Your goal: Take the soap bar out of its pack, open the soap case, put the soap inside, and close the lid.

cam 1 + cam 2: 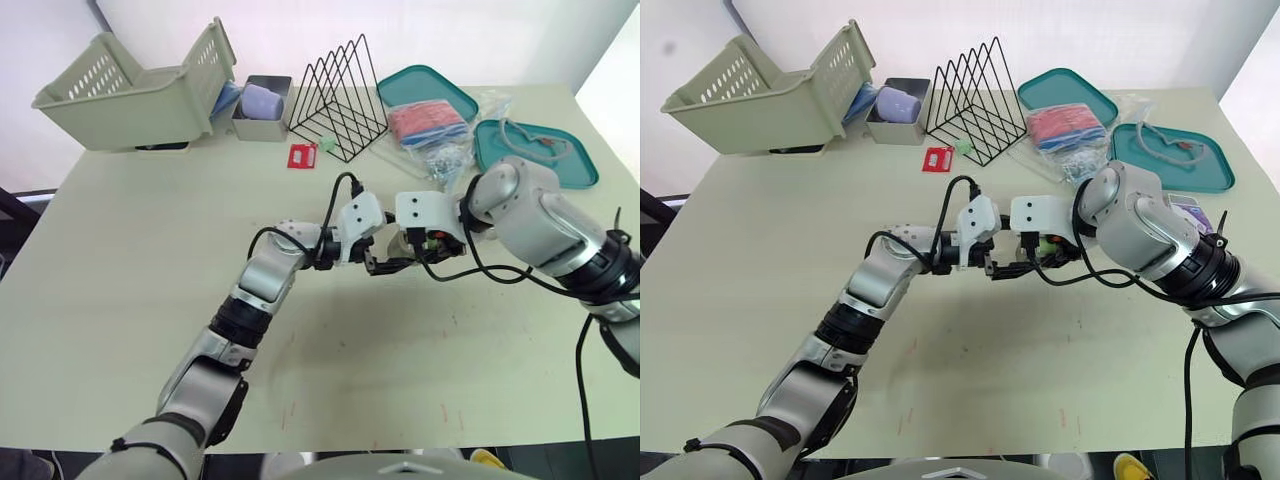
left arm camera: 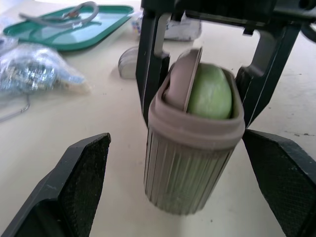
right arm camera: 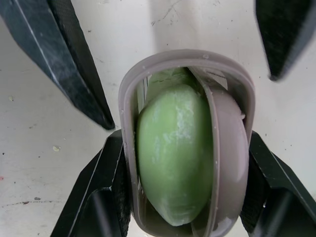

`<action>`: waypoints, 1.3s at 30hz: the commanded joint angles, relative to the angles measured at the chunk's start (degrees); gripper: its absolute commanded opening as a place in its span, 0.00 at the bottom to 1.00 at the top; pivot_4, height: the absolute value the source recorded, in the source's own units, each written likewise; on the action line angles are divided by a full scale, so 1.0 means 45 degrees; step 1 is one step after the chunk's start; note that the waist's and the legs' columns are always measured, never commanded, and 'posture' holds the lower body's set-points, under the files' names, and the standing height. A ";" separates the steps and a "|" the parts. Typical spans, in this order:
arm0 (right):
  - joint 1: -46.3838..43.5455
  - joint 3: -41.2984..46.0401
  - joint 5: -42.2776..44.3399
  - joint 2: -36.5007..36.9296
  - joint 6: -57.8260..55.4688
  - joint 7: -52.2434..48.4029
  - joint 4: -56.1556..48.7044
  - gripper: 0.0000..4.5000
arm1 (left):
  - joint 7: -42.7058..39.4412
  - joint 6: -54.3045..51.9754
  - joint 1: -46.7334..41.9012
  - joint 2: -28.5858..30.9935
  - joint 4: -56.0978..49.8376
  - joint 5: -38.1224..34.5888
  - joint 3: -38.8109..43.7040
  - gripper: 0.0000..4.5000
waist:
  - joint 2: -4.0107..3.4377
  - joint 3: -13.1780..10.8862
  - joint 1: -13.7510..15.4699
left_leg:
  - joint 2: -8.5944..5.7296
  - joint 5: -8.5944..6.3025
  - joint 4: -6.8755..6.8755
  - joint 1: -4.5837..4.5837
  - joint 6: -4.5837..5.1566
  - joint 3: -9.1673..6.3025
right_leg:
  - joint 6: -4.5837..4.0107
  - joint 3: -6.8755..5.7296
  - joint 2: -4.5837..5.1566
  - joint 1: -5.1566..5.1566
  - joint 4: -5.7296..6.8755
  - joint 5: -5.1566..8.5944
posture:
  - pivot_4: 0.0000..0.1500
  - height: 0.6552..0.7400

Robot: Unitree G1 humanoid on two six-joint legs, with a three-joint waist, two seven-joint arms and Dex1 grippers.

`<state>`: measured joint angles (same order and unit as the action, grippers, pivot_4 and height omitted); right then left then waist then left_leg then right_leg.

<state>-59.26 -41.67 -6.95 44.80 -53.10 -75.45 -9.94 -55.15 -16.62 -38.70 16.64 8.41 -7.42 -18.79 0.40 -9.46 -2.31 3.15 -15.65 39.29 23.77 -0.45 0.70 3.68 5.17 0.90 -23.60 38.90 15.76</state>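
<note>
Well beyond the left gripper (image 2: 177, 136) and off to its left, a pale slatted basket (image 1: 130, 90) lies tipped on the table (image 1: 150, 250), with a grey tin (image 1: 262, 108) just beside it. A small red packet (image 1: 301, 155) and a black wire rack (image 1: 338, 100) also sit beyond that gripper. The left gripper is spread wide, 1 finger on each side of the soap case (image 2: 187, 173), neither touching it. The brown ribbed case stands between the 2 grippers with its mouth open; the green soap (image 2: 210, 91) sits inside it, and the lid (image 2: 185, 84) stands on edge in the mouth, pressed beside the soap. The right gripper (image 3: 185, 143) clamps the case, its 2 fingers (image 2: 150, 59) against opposite sides. Beyond the right gripper lie a clear bag (image 1: 428, 122) of red material and 2 teal trays (image 1: 535, 152).
</note>
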 commanded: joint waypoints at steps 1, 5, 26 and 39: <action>0.0159 0.0071 0.0012 -0.0179 0.0067 0.0014 -0.0008 0.45 | -0.0240 0.0655 -0.0358 -0.0088 0.0167 0.0115 -0.0071 1.00 | 0.0000 0.0000 -0.0007 | 0.0000 0.0000 0.0000 0.0000 0.0000 -0.0001 | 0.0000 -0.0001 -0.0001 0.0000 0.0000 0.0000 | 1.00 1.00; 0.0169 0.0118 -0.0001 -0.0221 0.0095 0.0020 0.0026 0.45 | -0.0603 0.0937 -0.0548 -0.0112 0.0476 0.0170 -0.0133 1.00 | 0.0000 0.0000 -0.0011 | 0.0000 0.0000 0.0000 0.0001 0.0000 -0.0001 | 0.0000 -0.0001 -0.0001 0.0000 -0.0001 0.0000 | 1.00 1.00; 0.0644 0.0515 -0.0177 -0.0494 0.0442 0.0163 -0.0039 0.45 | -0.1181 0.1421 -0.0921 -0.0361 0.1336 0.0313 -0.0179 0.43 | 0.0001 0.0006 0.0001 | -0.0001 0.0000 0.0000 -0.0002 0.0000 -0.0003 | 0.0001 -0.0003 0.0001 0.0007 -0.0002 0.0000 | 1.00 1.00; 0.1760 0.2681 0.0940 -0.0388 0.1430 0.0731 0.0241 0.99 | -0.1458 0.1914 -0.0498 -0.0067 0.1312 0.0175 0.0092 0.43 | 0.0002 0.0003 0.0069 | -0.0012 0.0000 0.0004 0.0018 0.0000 -0.0009 | 0.0001 -0.0009 0.0012 0.0001 -0.0007 0.0000 | 1.00 1.00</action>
<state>-51.72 -33.23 -3.99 42.22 -48.42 -72.86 -8.43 -61.22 -9.15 -41.28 15.75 15.52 -5.91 -19.62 0.41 -9.45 -1.99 3.10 -15.65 39.31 23.85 -0.45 0.64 3.69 5.12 0.94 -23.59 38.87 15.76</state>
